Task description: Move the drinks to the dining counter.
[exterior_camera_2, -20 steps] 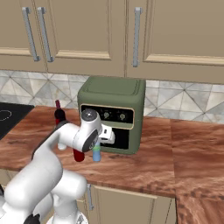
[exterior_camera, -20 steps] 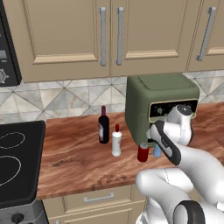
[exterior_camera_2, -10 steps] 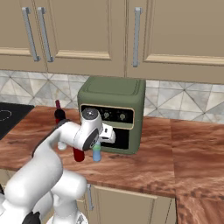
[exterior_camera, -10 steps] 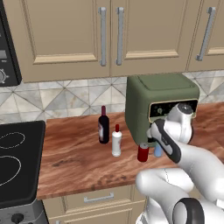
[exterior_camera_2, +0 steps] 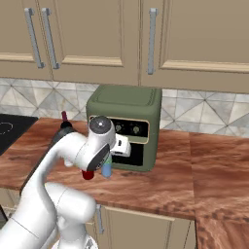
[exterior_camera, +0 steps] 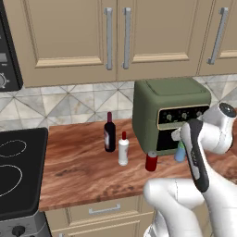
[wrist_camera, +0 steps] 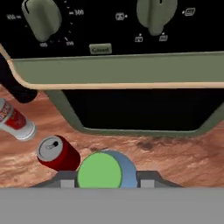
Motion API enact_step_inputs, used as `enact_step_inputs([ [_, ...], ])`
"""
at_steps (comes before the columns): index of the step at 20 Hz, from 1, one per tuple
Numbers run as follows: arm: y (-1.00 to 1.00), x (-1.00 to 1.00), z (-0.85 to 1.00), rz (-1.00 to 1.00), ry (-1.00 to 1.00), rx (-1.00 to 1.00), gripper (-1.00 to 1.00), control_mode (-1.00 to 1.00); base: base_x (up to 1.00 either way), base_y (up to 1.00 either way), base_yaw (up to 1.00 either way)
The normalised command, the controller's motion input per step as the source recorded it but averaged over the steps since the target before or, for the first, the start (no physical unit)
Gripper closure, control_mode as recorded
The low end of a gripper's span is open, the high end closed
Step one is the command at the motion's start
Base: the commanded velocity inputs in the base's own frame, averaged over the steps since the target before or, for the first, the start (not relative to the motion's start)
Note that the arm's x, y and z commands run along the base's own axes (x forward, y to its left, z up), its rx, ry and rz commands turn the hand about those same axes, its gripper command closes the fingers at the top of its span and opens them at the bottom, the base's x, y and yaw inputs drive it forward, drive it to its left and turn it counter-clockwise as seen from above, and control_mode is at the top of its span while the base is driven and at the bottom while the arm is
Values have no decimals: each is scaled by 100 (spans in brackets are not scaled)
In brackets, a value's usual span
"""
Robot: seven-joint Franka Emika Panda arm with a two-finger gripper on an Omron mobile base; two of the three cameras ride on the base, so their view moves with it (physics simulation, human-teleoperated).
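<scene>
A: Left base view: the blue-green bottle (exterior_camera: 180, 152) is in the gripper by the green oven (exterior_camera: 169, 113), the red can (exterior_camera: 151, 161) just beside it.

B: Right base view: the gripper (exterior_camera_2: 108, 163) holds that bottle; a tilted lift could knock the can.

A: Hand view: the fingers (wrist_camera: 65, 180) clamp both sides of the bottle's green cap (wrist_camera: 99, 172). A grip this high might slip.
</scene>
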Motion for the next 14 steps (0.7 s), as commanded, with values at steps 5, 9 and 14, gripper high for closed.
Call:
enact_step_inputs([
  [5,0,-87,72,4,-25,0,100,-100,0,0,0],
  [9,0,-65,63,3,-25,0,100,-100,0,0,0],
  [14,0,-46,56,0,-21,-1,100,-100,0,0,0],
])
